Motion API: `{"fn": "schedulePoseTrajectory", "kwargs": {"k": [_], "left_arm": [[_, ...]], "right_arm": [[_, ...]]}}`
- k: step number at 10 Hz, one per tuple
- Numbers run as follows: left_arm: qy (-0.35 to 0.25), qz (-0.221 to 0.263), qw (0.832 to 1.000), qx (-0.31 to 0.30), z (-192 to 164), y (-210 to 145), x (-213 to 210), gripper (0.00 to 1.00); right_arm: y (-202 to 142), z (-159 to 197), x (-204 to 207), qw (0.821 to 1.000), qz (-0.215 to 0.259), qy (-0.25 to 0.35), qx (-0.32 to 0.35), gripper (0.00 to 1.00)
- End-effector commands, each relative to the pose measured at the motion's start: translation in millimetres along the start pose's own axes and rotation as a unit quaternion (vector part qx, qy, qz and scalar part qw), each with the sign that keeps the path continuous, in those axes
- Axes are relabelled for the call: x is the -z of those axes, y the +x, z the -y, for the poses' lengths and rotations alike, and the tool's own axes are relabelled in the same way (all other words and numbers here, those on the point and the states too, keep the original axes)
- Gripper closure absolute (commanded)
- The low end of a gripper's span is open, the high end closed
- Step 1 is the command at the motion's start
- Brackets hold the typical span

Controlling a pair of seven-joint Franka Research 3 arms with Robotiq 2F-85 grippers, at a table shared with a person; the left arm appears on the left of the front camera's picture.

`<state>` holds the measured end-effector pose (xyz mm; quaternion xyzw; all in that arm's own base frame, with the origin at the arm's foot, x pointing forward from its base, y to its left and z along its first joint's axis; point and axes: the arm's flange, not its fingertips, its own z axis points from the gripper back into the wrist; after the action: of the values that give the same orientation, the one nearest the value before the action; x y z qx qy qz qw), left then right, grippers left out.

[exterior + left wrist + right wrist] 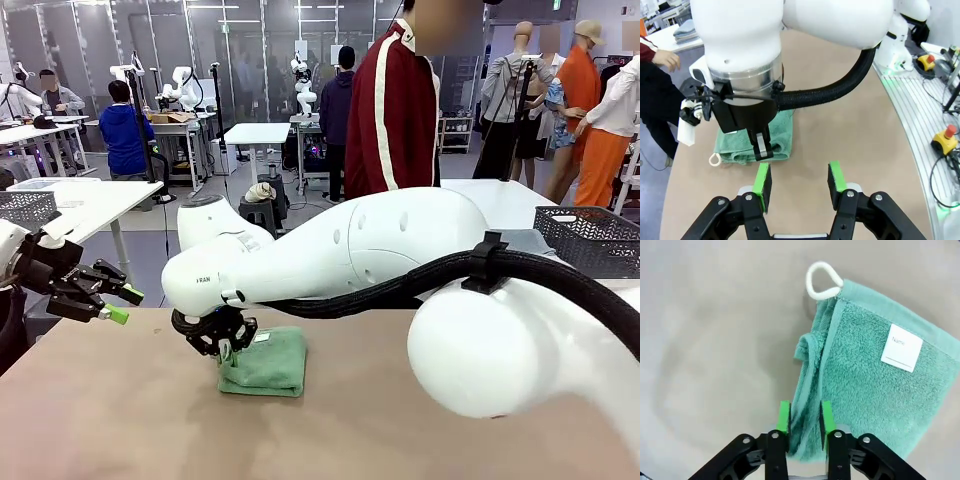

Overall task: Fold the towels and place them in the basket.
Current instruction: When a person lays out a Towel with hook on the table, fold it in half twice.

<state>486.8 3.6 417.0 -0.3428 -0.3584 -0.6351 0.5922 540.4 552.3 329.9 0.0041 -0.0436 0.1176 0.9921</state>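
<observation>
A folded mint-green towel (272,363) lies on the brown table (120,420), left of the middle. It has a white loop (821,279) at one corner and a white name tag (901,354). My right gripper (226,347) comes down from above onto the towel's left edge and is shut on the folded layers (805,426). The left wrist view shows the same towel (734,148) under the right gripper's fingers (761,148). My left gripper (118,306) hangs open above the table's left side, its pads (762,181) empty and a short way from the towel. The dark grey basket (592,238) stands far right.
My right arm (400,260) and its black cable (560,275) span the middle and right of the table. A person in a red jacket (390,100) stands at the far side, one hand (667,59) hanging by the edge. Another lattice basket (25,208) sits on a side table at left.
</observation>
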Motion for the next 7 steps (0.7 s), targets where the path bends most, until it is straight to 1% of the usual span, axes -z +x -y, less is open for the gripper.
{"fn": "schedulePoseTrajectory", "kwargs": {"k": [1,2,4,6,7], "left_arm": [[0.001,0.003,1.000,0.001,3,2,-1,0.41],[0.001,0.003,1.000,0.001,3,2,-1,0.41],[0.001,0.003,1.000,0.001,3,2,-1,0.41],[0.001,0.003,1.000,0.001,3,2,-1,0.41],[0.001,0.003,1.000,0.001,3,2,-1,0.41]], "right_arm": [[-25,21,-35,1.000,0.002,0.005,0.006,0.55],[-40,41,-54,1.000,-0.005,-0.002,0.002,0.20],[-70,90,-89,1.000,0.001,-0.017,0.012,0.20],[-84,129,-106,0.998,0.034,-0.006,0.045,0.20],[-89,142,-110,0.997,0.053,-0.009,0.057,0.20]]}}
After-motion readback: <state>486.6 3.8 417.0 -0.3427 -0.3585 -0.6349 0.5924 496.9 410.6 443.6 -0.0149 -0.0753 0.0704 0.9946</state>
